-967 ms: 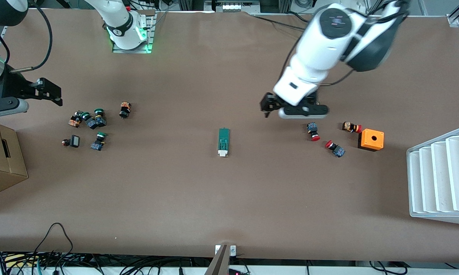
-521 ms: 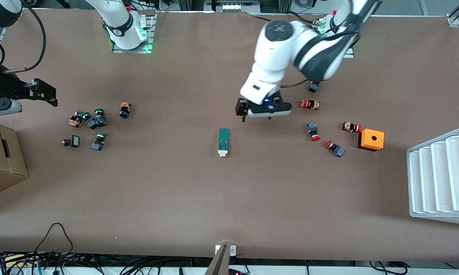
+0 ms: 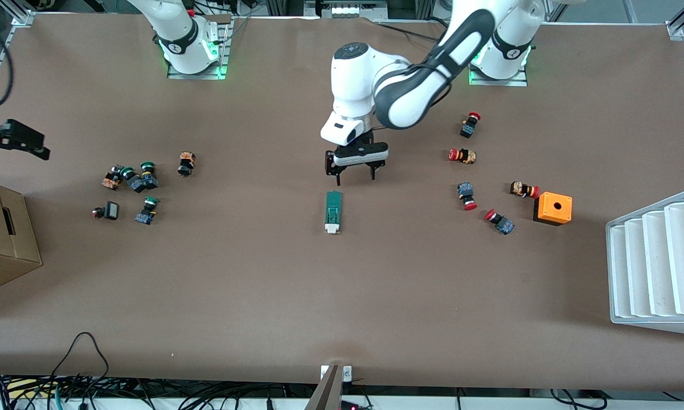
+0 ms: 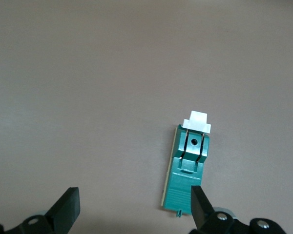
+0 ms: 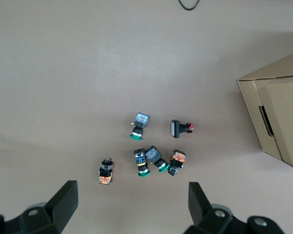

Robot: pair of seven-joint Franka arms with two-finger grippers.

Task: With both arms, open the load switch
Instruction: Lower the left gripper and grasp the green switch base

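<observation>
The load switch (image 3: 333, 212), a narrow dark-green block, lies flat in the middle of the table with its white end toward the front camera. My left gripper (image 3: 355, 177) hangs open over the table just off the switch's green end, offset toward the left arm's side. In the left wrist view the load switch (image 4: 189, 170) lies ahead of the open left gripper (image 4: 134, 210), one finger (image 4: 201, 209) overlapping its green corner. My right gripper (image 3: 29, 142) hovers open high over the right arm's end of the table. The open right gripper (image 5: 132, 202) holds nothing.
A cluster of green-capped push buttons (image 3: 132, 181) lies below the right gripper, beside a cardboard box (image 3: 3, 239). Red-capped buttons (image 3: 467, 196) and an orange box with a hole (image 3: 553, 208) sit toward the left arm's end, next to a white stepped rack (image 3: 655, 262).
My left arm swung from over the red-capped buttons to the middle and lowered by the switch's green end. My right gripper drew back toward the table's edge. Both stayed open.
</observation>
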